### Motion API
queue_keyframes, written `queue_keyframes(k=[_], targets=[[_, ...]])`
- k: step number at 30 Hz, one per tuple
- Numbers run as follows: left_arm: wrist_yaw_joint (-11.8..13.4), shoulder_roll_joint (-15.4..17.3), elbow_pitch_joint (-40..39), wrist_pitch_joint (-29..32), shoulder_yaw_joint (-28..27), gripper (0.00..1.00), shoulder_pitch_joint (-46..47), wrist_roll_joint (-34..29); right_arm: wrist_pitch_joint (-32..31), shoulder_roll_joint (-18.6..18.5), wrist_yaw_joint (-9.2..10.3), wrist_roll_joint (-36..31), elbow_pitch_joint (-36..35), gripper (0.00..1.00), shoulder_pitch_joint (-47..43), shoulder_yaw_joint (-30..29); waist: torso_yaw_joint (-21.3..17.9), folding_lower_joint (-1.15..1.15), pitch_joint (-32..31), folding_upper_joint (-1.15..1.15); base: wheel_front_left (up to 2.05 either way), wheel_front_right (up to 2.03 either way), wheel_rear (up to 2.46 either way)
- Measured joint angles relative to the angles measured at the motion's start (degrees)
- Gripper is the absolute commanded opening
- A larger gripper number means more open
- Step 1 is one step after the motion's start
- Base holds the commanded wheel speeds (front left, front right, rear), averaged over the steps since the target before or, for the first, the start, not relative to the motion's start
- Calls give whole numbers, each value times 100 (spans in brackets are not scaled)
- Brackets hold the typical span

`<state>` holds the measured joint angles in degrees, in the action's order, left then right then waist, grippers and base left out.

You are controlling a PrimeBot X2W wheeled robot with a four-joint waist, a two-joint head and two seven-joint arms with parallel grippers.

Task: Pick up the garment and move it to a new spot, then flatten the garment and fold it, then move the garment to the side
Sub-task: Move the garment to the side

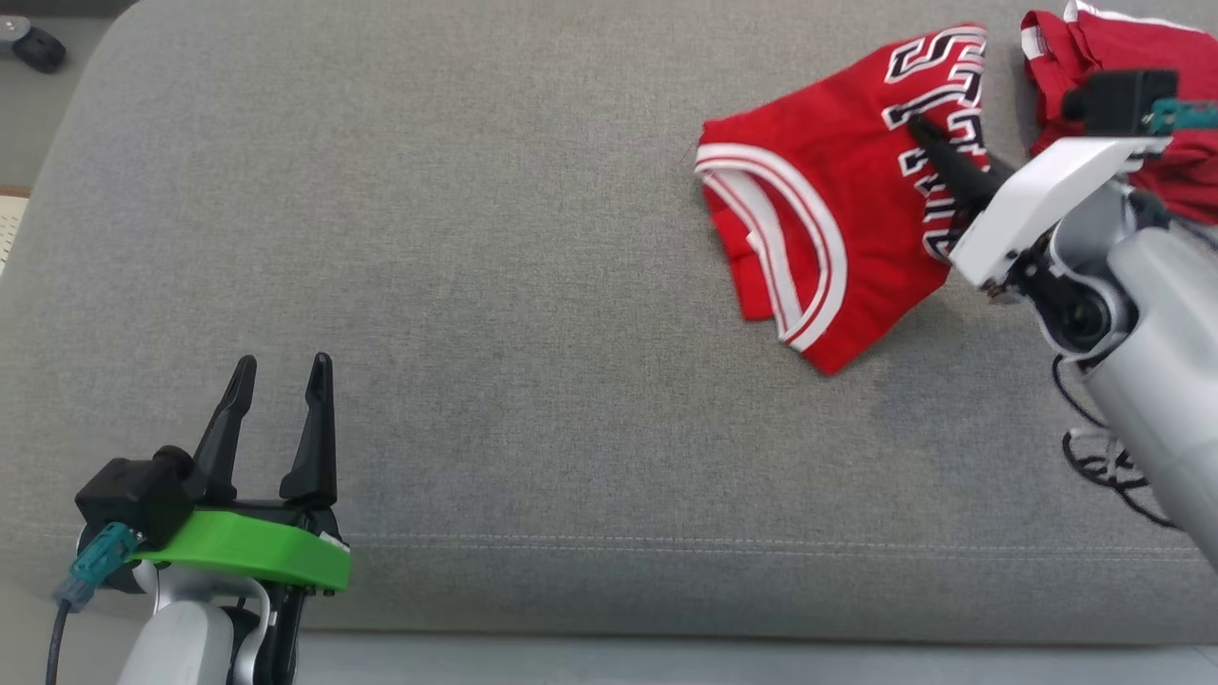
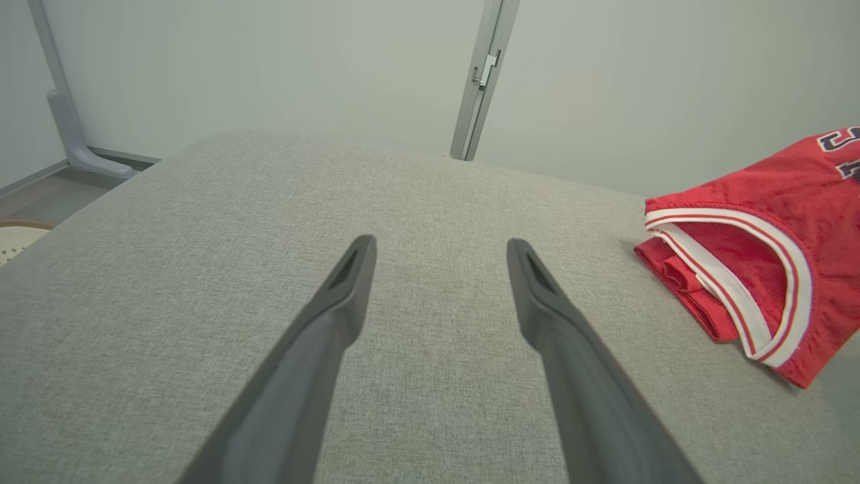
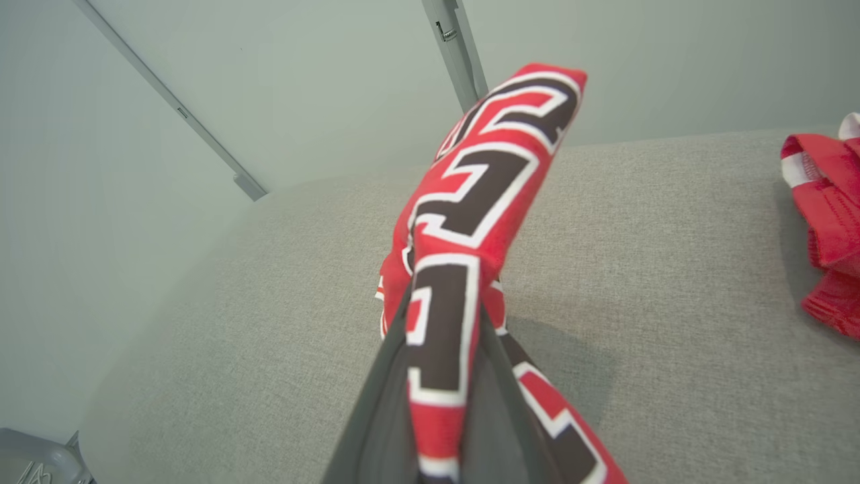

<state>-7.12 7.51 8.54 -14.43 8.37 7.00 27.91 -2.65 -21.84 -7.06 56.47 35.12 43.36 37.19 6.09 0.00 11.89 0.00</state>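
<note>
**Surface** (image 1: 533,285): grey woven upholstery, flat, with rounded corners. A stitched seam runs along the front edge at 6 o'clock in the head view.

**Room:** a pale grey-green wall (image 2: 269,67) stands behind the far edge, with a grey metal post (image 2: 480,74) against it. A small black object (image 1: 38,48) sits off the surface at 10 o'clock. Loose black cables (image 1: 1104,457) hang beside the right arm at 4 o'clock.

**Jersey** (image 1: 818,228): red, with white-and-red trim and black lettering outlined in white. It is held up by the right end effector at 2 o'clock in the head view, its trimmed opening turned toward 8 o'clock.

**Right end effector** (image 1: 918,126): it reaches in from 4 o'clock with its fingers together, clamped on a fold of the jersey's lettered part. In the right wrist view the pinched cloth stands up past the fingertips and casts a shadow on the upholstery.

**Left end effector** (image 1: 284,362): at 7 o'clock, fingers apart and holding nothing, well apart from the jersey. In the left wrist view the jersey lies toward 3 o'clock.

**Second red garment** (image 1: 1066,48): bunched at 2 o'clock, just beside the jersey, with a strip of grey between them.

**Edges and room:** in the left wrist view the far edge passes close behind the jersey. A broad stretch of grey upholstery lies between the jersey and the left edge at 9 o'clock, and between the jersey and the front seam.
</note>
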Motion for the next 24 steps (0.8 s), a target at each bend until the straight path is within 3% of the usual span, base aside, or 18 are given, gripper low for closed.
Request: queue_keyframes(k=[15,24], targets=[[0,215,-311,0,113,100,305,66,-792,-889,0,166,89,0,1607,-558,-173,0,1037,0,0,0,0],[0,264,-348,0,100,100,459,102,-1127,-1114,66,175,244,0,2074,-662,-171,0,1545,0,0,0,0]])
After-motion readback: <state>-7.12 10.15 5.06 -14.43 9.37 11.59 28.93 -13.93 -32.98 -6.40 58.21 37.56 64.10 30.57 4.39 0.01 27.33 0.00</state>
